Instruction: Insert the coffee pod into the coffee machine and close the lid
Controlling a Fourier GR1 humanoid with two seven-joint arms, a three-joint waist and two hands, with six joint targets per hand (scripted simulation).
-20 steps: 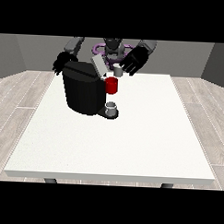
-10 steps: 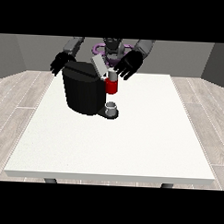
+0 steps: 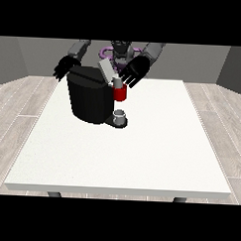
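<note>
A black coffee machine [image 3: 91, 99] is set on the far left part of a large white table [image 3: 141, 153], and everything else is placed here in relation to it. Its grey lid [image 3: 107, 71] is raised and tilted up at the machine's top, on the side toward the view's right, so the lid is seen to be open. Just below the lid, at the machine's front right edge, a red part [image 3: 120, 93] is seen with a small grey piece [image 3: 117, 82] above it; whether that grey piece is the coffee pod cannot be told from this view. At the machine's base, below the red part, a small grey cup [image 3: 120, 115] is placed on the drip stand. The hand at the view's right [image 3: 134, 72] is held just beside the raised lid and above the red part, with its fingers spread wide and pointed down toward the machine; the small grey piece is gripped by it. The hand at the view's left [image 3: 65, 68] is held at the machine's upper far corner on the left side, its fingers spread and relaxed, and whether the machine is touched by it cannot be told.
</note>
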